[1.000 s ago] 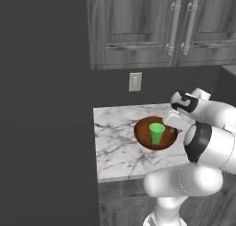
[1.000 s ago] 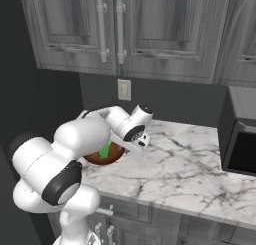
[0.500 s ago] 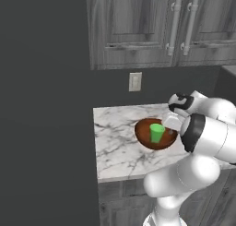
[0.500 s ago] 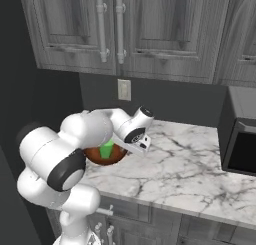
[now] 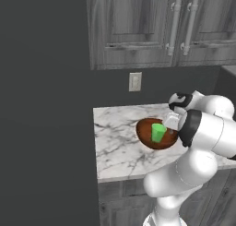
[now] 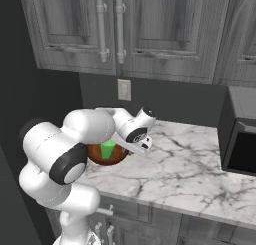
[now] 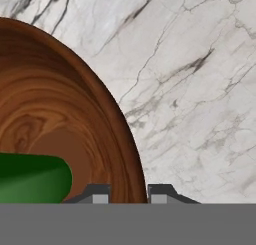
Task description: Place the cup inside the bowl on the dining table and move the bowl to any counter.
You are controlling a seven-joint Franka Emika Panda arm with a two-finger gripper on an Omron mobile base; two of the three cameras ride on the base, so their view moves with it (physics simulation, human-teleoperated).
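- The bowl [image 7: 75, 119] sits right at the claw [image 7: 129, 193]: in the hand view its rim runs up between the two dark finger tips, one inside the wall and one outside, so the claw is clenched on the bowl's rim.
- The bowl spreads away from the claw to the hand view's left; any release or lift turns on that rim between the fingers.
- Inside the bowl, the cup [image 7: 32, 181] stands close to the gripped edge; the base views show it upright in the middle of the bowl [image 5: 156, 133].
- The bowl seems to rest on, or hang just above, the surface [image 5: 115, 142], near its left end; I cannot tell which.
- The surface is the marble counter on grey cabinets, so the task looks nearly done.
- Behind it, a wall outlet [image 5: 135, 81] and upper cabinets [image 6: 115, 34]; at the right, a dark microwave [image 6: 242, 139].
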